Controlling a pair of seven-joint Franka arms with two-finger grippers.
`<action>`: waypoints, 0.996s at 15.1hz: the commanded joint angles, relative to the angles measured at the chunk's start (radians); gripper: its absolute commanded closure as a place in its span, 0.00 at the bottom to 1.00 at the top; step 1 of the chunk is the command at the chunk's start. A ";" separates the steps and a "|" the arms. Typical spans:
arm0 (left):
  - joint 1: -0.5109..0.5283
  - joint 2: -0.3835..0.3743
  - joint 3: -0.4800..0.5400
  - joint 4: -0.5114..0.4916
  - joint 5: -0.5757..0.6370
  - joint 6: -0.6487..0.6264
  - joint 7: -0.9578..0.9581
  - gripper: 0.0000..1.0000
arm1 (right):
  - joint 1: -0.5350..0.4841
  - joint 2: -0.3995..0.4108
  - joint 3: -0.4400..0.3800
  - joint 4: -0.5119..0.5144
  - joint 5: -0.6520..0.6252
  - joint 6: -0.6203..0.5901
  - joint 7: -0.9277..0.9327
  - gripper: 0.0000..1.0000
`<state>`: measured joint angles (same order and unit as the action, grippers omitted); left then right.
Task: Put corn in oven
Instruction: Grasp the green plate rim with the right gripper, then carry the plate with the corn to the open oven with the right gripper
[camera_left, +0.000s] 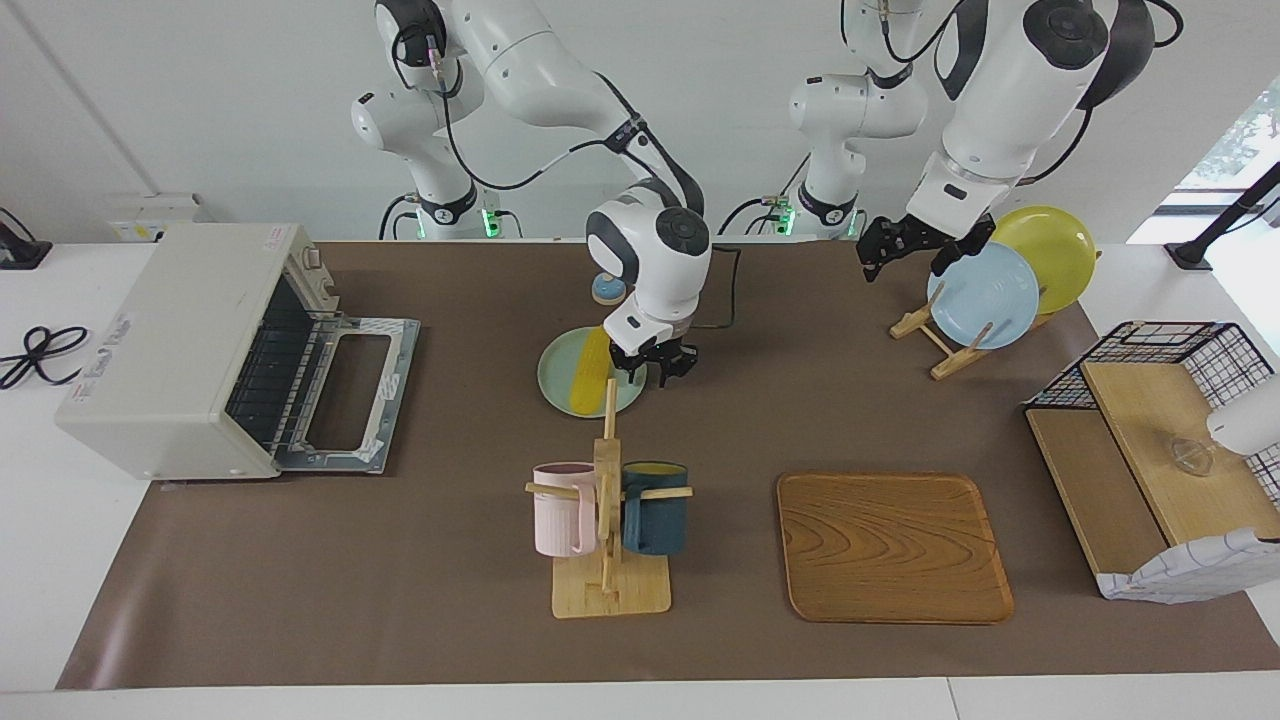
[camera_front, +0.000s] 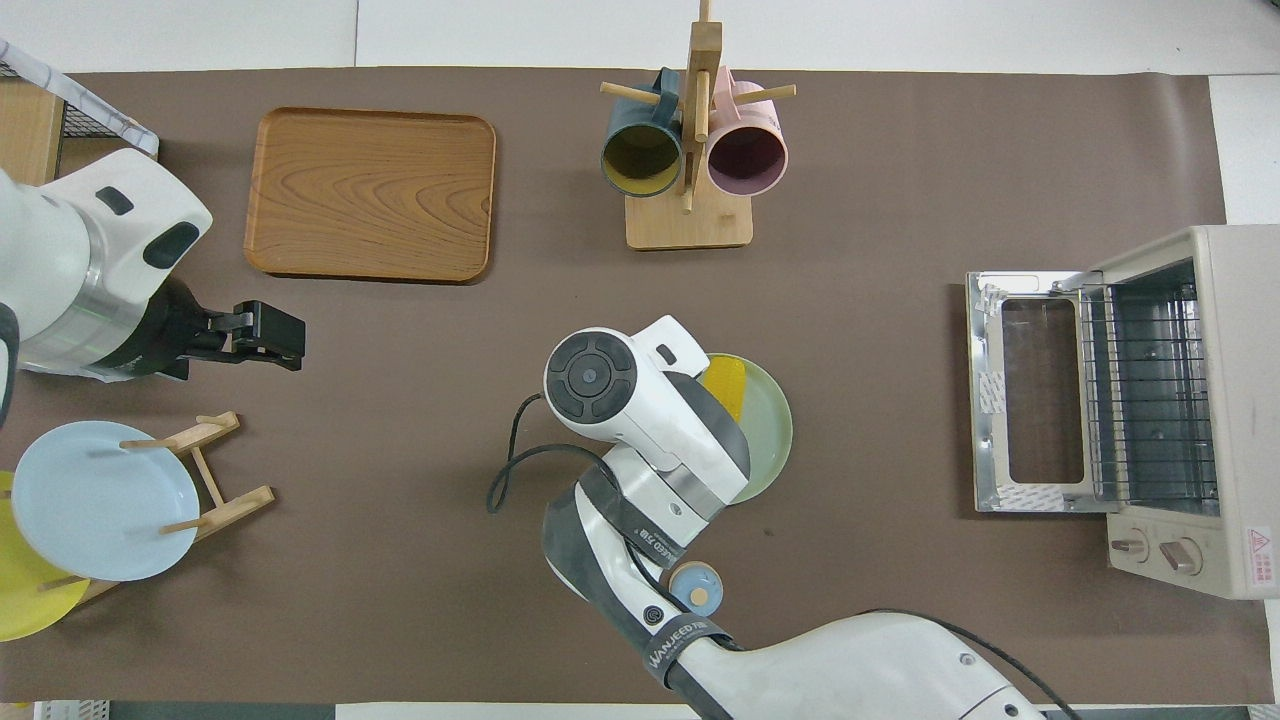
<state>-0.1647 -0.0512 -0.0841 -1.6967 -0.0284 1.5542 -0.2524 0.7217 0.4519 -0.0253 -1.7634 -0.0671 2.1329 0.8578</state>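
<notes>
The yellow corn (camera_left: 592, 385) lies on a pale green plate (camera_left: 556, 375) near the table's middle; in the overhead view only one end of the corn (camera_front: 724, 385) shows on the plate (camera_front: 772, 430), beside my right arm's hand. My right gripper (camera_left: 655, 368) is open and low over the plate's rim, beside the corn on the side toward the left arm's end, not on it. The off-white oven (camera_left: 170, 340) stands at the right arm's end with its door (camera_left: 350, 390) folded down open and the wire rack (camera_front: 1150, 400) showing. My left gripper (camera_left: 905, 250) waits, open and empty, over the table by the plate rack.
A wooden mug rack (camera_left: 608, 520) with a pink and a dark blue mug stands farther from the robots than the plate. A wooden tray (camera_left: 890, 545) lies beside it. A plate rack (camera_left: 985, 295) holds a blue and a yellow plate. A wire shelf (camera_left: 1160, 450) stands at the left arm's end. A small blue knob (camera_left: 607, 290) lies nearer the robots.
</notes>
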 joint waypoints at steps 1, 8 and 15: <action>0.008 0.030 -0.008 0.080 0.015 -0.055 0.016 0.00 | -0.010 -0.033 0.008 -0.042 -0.008 0.019 0.006 0.63; 0.008 0.027 -0.006 0.063 0.012 -0.039 0.018 0.00 | -0.030 -0.036 0.004 -0.003 -0.023 -0.066 -0.092 1.00; 0.027 0.034 -0.013 0.069 0.007 -0.031 0.016 0.00 | -0.257 -0.212 -0.001 0.009 -0.089 -0.316 -0.432 1.00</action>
<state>-0.1522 -0.0317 -0.0853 -1.6501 -0.0284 1.5296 -0.2507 0.5315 0.3364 -0.0381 -1.6863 -0.1453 1.8509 0.5110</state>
